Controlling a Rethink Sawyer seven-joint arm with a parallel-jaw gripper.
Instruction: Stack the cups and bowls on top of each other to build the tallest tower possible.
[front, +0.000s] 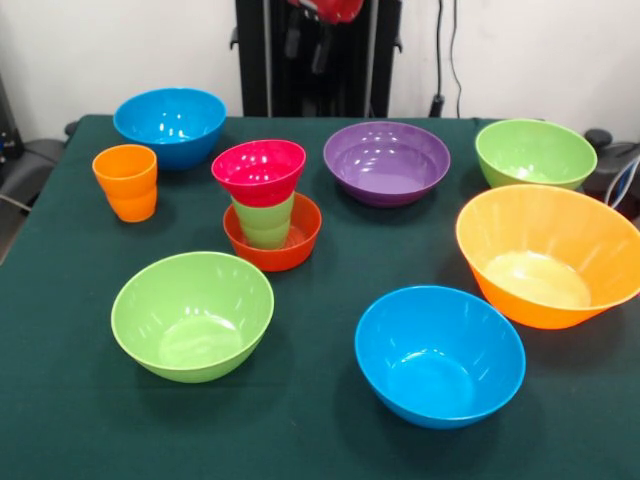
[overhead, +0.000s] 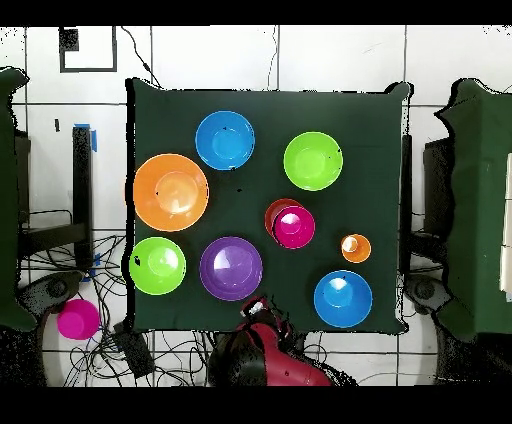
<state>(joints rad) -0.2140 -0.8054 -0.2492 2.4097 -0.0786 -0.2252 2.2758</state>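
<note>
- Gripper (front: 325, 8) drawn back at the table's far edge; fingers are apart.
- Tower (front: 266, 205) mid-table: red-orange bowl (front: 296, 243), light green cup (front: 264, 222), pink bowl (front: 259, 171) on top.
- Next step, likely: add a wider bowl, centred and lowered level.
- Glossy, slippery plastic; orange cup (front: 126, 182) has a stepped waist.

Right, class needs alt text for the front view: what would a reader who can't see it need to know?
A short tower stands mid-table on green cloth: a pink bowl on a green cup in a red-orange bowl. Around it sit an orange cup and six loose bowls.
</note>
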